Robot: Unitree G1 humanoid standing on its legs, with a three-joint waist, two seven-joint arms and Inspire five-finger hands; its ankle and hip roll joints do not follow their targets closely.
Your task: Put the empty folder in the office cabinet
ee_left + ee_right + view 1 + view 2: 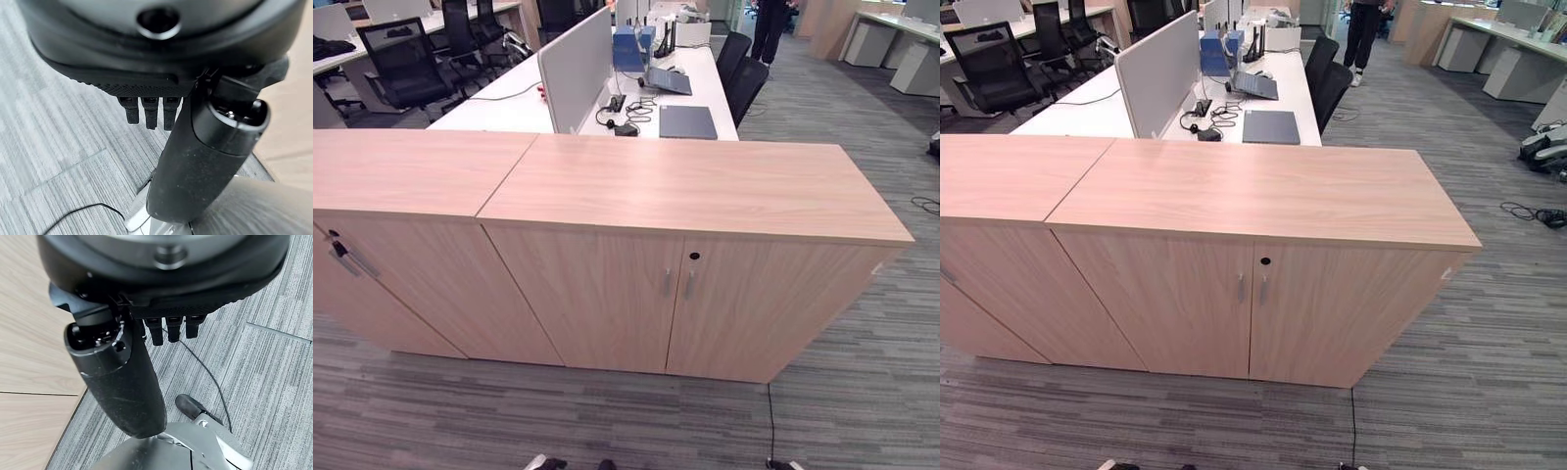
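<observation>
A flat dark blue-grey folder (687, 121) lies on the white desk (509, 110) just behind the office cabinet (705, 186). The cabinet is light wood, waist-high, and its two doors (607, 304) are closed, with slim metal handles (677, 284) at the centre seam and a keyhole (694, 256) above them. My left hand (146, 58) hangs beside the cabinet over the carpet, its fingers (149, 111) straight and its thumb (205, 161) relaxed, holding nothing. My right hand (161, 279) hangs the same way, its fingers (171, 328) straight and empty.
A second wooden cabinet (401, 176) joins on the left, its handle (342, 259) near the left edge. On the desk are a grey divider screen (576, 64), cables (625, 113) and a laptop (668, 80). Black chairs (744, 73) stand to its right; a person (771, 27) stands far back.
</observation>
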